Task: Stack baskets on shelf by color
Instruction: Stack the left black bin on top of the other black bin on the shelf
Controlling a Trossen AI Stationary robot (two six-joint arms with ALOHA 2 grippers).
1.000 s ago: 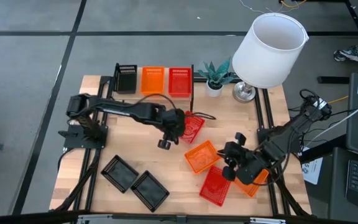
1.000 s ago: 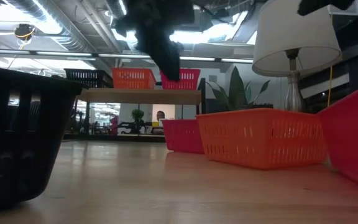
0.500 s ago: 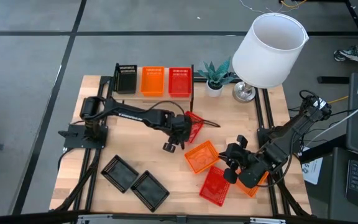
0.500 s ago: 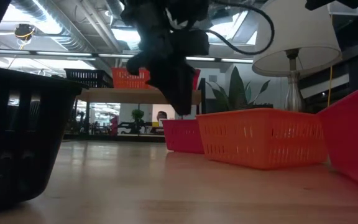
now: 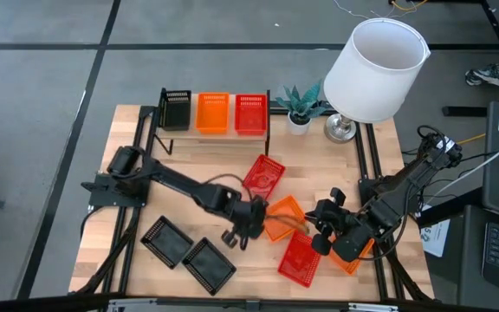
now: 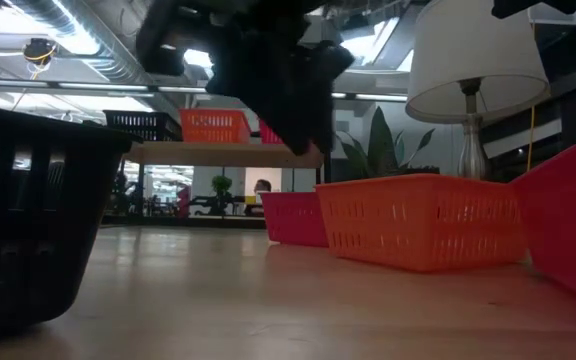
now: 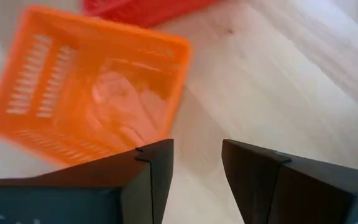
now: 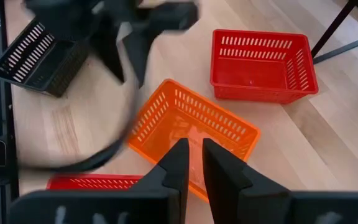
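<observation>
Bare tabletop (image 5: 197,165) lay open across the centre-left of the high view, between the shelf (image 5: 215,133) at the upper middle and two black baskets (image 5: 187,251) near the lower-left edge. On the shelf, a black basket (image 5: 176,109), an orange basket (image 5: 212,112) and a red basket (image 5: 249,113) were seen side by side. A loose red basket (image 5: 263,174) sat below the shelf, apart from it. The lamp (image 5: 372,69) and a potted plant (image 5: 299,106) crowded the upper-right corner.

The left gripper (image 5: 248,224) was positioned just left of the loose orange basket (image 5: 281,215) at the picture's centre. In the left wrist view its fingers (image 7: 149,167) were parted by a narrow gap with nothing held, the orange basket lying ahead of them and off to one side.

The right gripper (image 5: 321,229) was placed between that orange basket and a second red basket (image 5: 299,258) at the lower right; its fingers (image 8: 178,163) were almost closed and empty. Another orange basket (image 5: 353,256) was partly hidden under the right arm.

No readable writing was found.
</observation>
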